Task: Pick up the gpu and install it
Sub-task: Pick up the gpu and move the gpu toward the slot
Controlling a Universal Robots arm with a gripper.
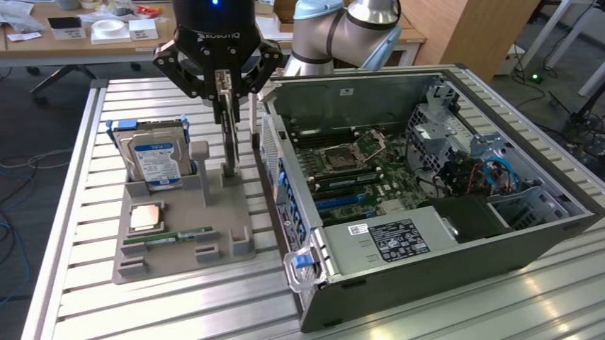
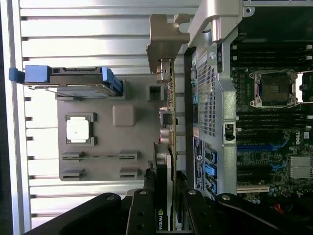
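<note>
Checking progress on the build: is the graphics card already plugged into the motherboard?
No, the graphics card stands on edge, gripped by the hand at the grey tray, outside the computer case.

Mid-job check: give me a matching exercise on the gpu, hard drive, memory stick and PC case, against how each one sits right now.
Things:
1. gpu
2. hard drive
3. memory stick
4. computer case

States:
A. green, lying low in the grey holder
B. upright on edge, clamped in the gripper
C. side open, motherboard exposed
D. standing in the holder, blue label facing out

Pairs: 1-B, 2-D, 3-A, 4-C
</note>
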